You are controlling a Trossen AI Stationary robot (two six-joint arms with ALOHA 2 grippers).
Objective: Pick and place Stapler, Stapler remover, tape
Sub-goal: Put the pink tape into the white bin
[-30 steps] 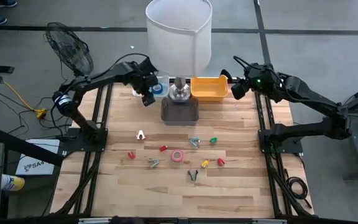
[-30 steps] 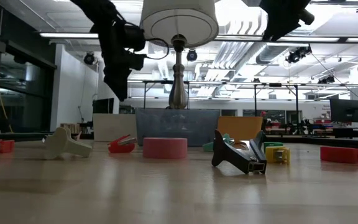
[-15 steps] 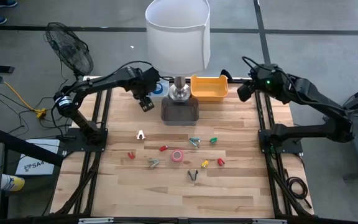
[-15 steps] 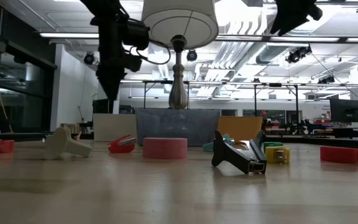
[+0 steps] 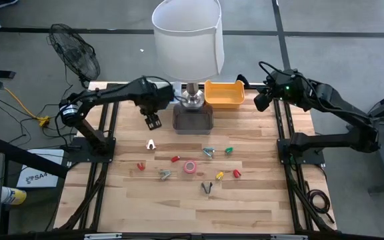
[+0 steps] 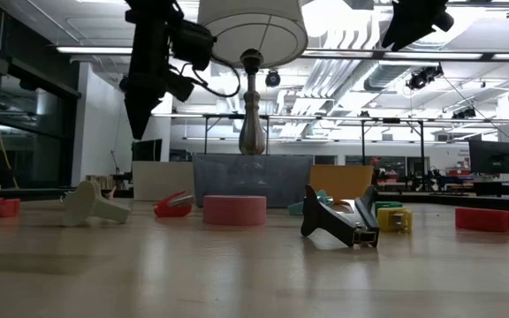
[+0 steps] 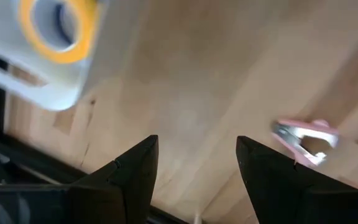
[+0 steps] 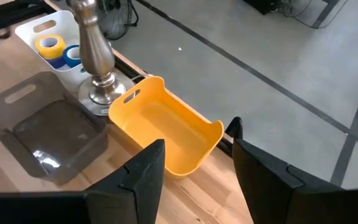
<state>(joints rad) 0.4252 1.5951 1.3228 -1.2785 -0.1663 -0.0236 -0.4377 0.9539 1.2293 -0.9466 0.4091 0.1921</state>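
1. Left of the lamp [image 5: 187, 47], my left gripper [image 5: 153, 121] hangs above bare wood with its fingers spread and nothing between them. The wrist view shows open boards under it.
2. Just past that gripper, toward the lamp, sits a white tray [image 7: 73, 74] with a yellow tape roll [image 7: 56, 28] in it. The right wrist view shows a blue roll [image 8: 73, 55] beside the yellow one.
3. A pink staple remover [image 7: 303, 138] lies on the wood near the left gripper, apart from everything else.
4. Right gripper [image 5: 261, 101] is parked off the lamp's right, by the table's far right corner, released and holding nothing. A yellow bin [image 5: 224, 93] sits between it and the lamp.
5. A grey tray [image 5: 193, 120] sits right at the lamp's foot.
6. Out in front of the lamp, mid-table, there's the pink tape roll [image 5: 190, 167], with a black staple remover a bit nearer the front edge. Plenty of bare wood along the front edge.
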